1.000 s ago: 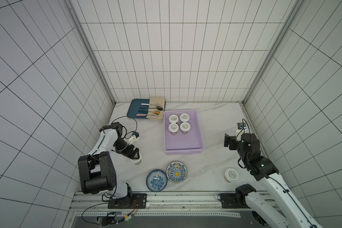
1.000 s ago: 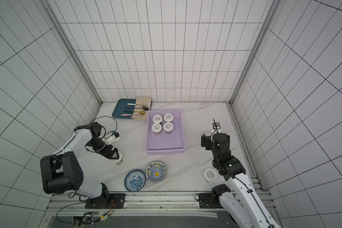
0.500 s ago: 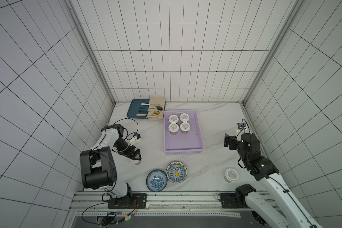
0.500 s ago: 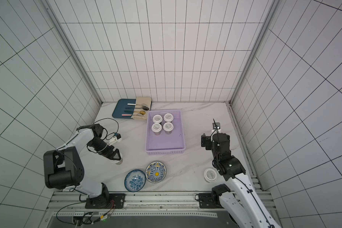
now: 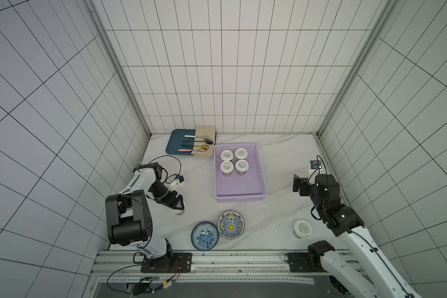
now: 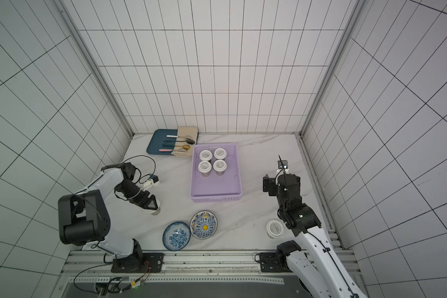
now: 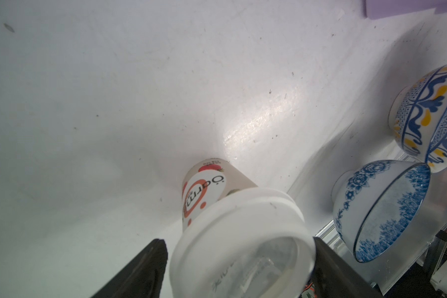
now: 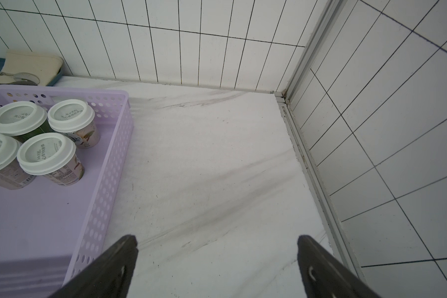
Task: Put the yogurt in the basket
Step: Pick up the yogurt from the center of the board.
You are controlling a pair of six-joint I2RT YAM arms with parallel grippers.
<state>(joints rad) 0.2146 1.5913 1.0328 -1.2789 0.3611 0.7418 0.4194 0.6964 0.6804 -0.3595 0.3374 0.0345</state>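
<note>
Four yogurt cups (image 5: 226, 155) are in the basket (image 5: 240, 198), two to go: a fifth cup (image 7: 209, 191) on the table (image 5: 281, 160), straddled by the left gripper (image 7: 239, 242) (can't tell if it's pinched yet), and a sixth cup (image 5: 302, 228) loose by the right arm (image 5: 346, 219), with the right gripper (image 8: 217, 240) spread wide, empty.

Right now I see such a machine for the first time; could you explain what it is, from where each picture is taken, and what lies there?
Two robot arms stand at a marble table, each ending in a two-fingered end effector. Both top views look down from two overhead cameras; each wrist view comes from a camera on an arm. On the table: a lilac basket holding four cups of yogurt, two blue bowls, a tray with spoons, and one cup near the right arm. The left end effector has a sixth cup between its jaws; whether it clamps it yet I cannot tell. The right end effector is open and empty.
</note>
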